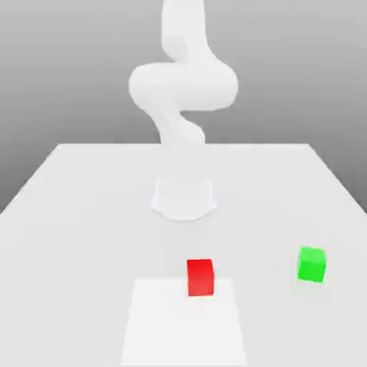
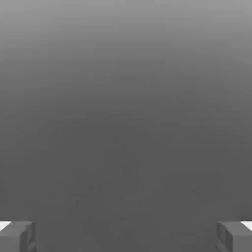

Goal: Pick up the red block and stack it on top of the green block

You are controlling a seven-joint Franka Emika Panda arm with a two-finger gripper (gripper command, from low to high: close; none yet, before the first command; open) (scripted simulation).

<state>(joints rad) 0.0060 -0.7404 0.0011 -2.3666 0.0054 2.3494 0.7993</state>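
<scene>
Blocks sit apart on a pale table (image 1: 72, 193): the red block (image 1: 200, 277) lies near the front of the exterior view, close to its middle, resting on the far edge of a lighter square patch (image 1: 183, 326) on the tabletop, while the green block (image 1: 312, 264) lies well off toward the exterior view's right, at about the same depth and clear of the patch. Both cubes rest flat on the surface, upright, with nothing touching them. Behind them the white Panda arm (image 1: 183, 86) rises from its round base (image 1: 183, 197) at the middle of the table, bends forward and then climbs out past the top of the frame. From the hand view, the gripper (image 2: 126, 237) is spread wide — its two grey fingertips (image 2: 17, 236) stand at opposite edges with a broad gap between them, and nothing is held. Beyond the fingers there is a plain grey backdrop, darker lower down and lighter higher up.
</scene>
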